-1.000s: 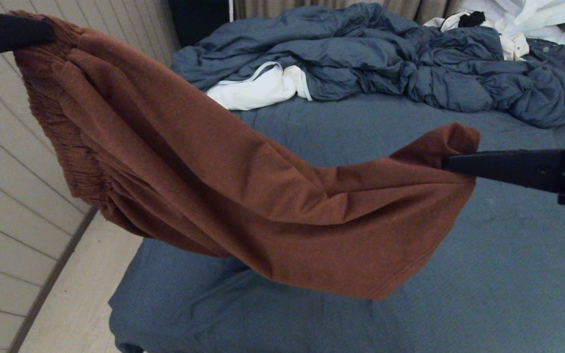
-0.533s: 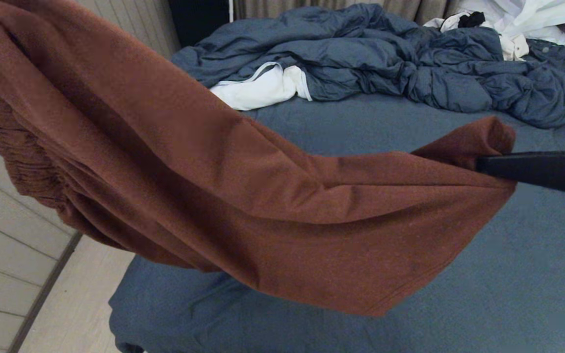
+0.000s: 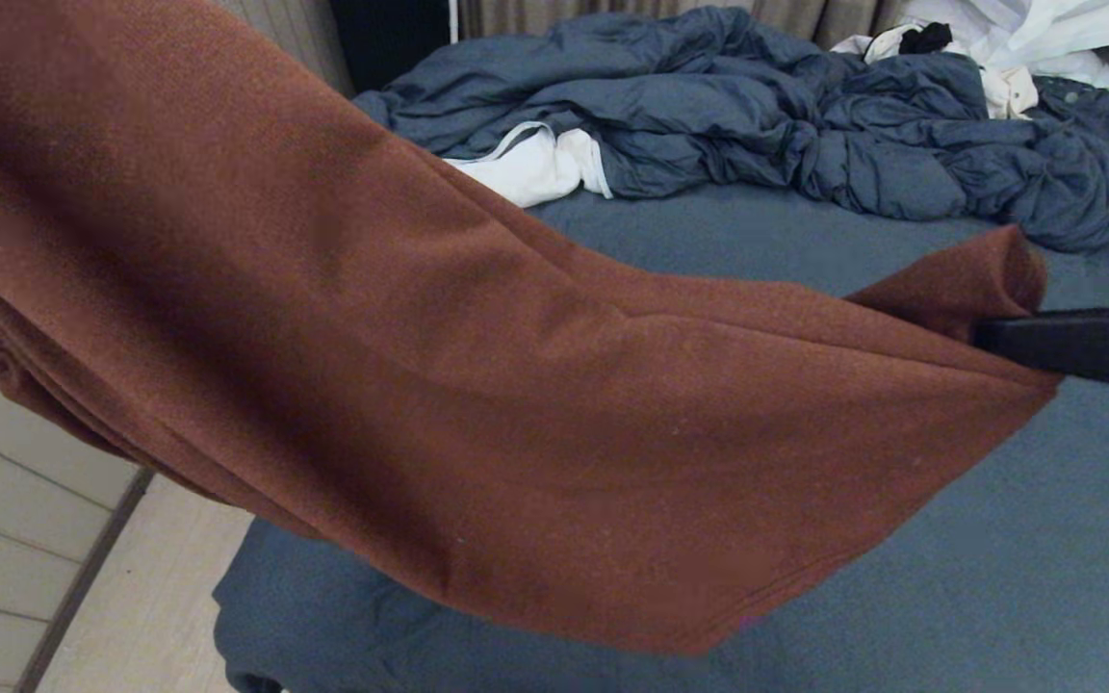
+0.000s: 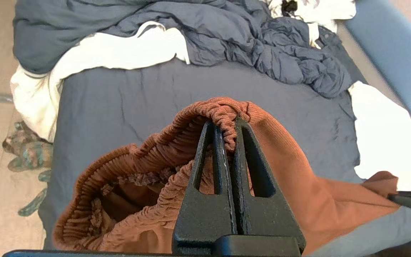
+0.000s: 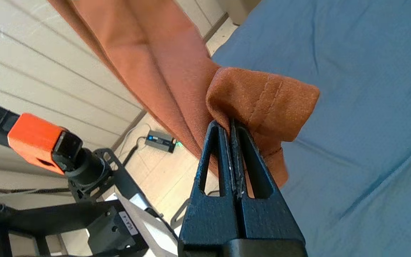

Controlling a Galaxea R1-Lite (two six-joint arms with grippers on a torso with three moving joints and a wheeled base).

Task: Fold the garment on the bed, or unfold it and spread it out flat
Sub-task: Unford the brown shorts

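Left claw (image 4: 227, 123) pinching garment (image 3: 477, 404) waistband aloft, right claw (image 5: 231, 125) clamping hem above bed (image 3: 997, 539)

A large bed (image 3: 949, 539) with a dark blue-grey fitted sheet fills the scene, its near part bare and faintly creased. A rumpled blue duvet (image 3: 766, 115) lies heaped across its far side. White cloth (image 3: 530, 168) pokes out from under the duvet's near edge, and more white clothes (image 3: 1036, 38) rest at the far right corner.
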